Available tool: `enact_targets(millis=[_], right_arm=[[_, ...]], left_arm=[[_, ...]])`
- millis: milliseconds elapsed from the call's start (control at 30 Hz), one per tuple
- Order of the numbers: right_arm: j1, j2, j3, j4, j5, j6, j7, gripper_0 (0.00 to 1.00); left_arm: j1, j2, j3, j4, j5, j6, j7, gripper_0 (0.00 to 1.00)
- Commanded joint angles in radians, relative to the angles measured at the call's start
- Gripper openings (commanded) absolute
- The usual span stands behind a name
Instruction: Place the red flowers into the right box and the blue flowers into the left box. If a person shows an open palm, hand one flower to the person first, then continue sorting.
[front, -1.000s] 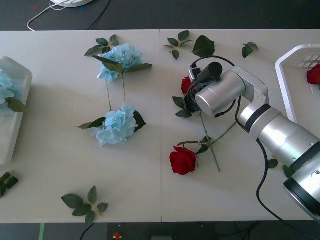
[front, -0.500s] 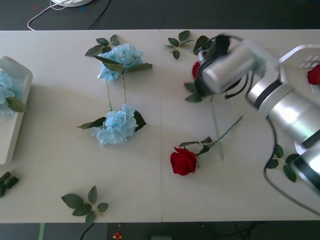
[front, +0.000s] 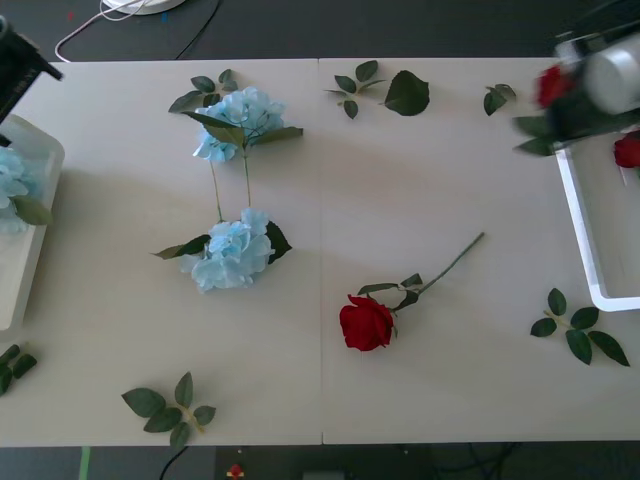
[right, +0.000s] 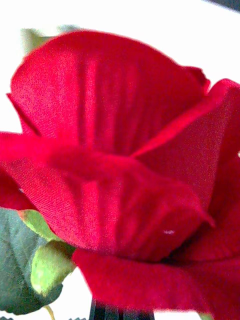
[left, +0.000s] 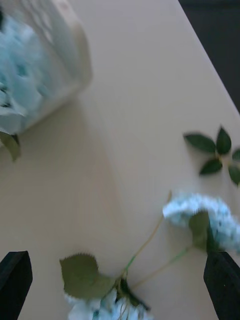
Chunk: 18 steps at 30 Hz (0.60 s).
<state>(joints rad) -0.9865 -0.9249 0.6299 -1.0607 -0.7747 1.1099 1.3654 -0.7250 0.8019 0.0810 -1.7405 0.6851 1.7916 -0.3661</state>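
My right gripper (front: 578, 92) is at the table's far right, shut on a red flower (front: 552, 85), which hangs over the left rim of the right box (front: 578, 235). The same bloom (right: 120, 165) sits very close in the right wrist view. A second red flower (front: 628, 150) lies inside that box, and a third (front: 366, 323) lies on the table right of centre. Two blue flowers (front: 245, 112) (front: 232, 252) lie on the table left of centre. The left box (front: 22, 270) holds blue flowers (front: 10, 180). My left gripper (front: 18, 68) hovers open by the left box (left: 65, 60).
Loose leaf sprigs lie at the back (front: 400, 92), the front left (front: 170, 408) and beside the right box (front: 575, 330). A white cable (front: 100, 20) runs off the table's far edge. Bare tabletop stretches between the lying rose and the right box.
My right gripper has lifted a red flower from the table's middle and carried it right to the right box. The left gripper has come into view at the far left.
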Motion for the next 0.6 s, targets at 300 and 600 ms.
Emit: enact_targets(millis=[300, 600], right_arm=[[0.035, -0.276, 0.007, -0.010, -0.017, -0.156, 0.133, 0.00], [0.065, -0.269, 0.059, 0.142, 0.011, -0.321, 0.161, 0.00]], left_arm=[[-0.145, 0.037, -0.353, -0.002, 0.025, -0.113, 0.679, 1.00], [-0.139, -0.059, -0.383, -0.002, -0.125, -0.140, 1.291, 1.00]])
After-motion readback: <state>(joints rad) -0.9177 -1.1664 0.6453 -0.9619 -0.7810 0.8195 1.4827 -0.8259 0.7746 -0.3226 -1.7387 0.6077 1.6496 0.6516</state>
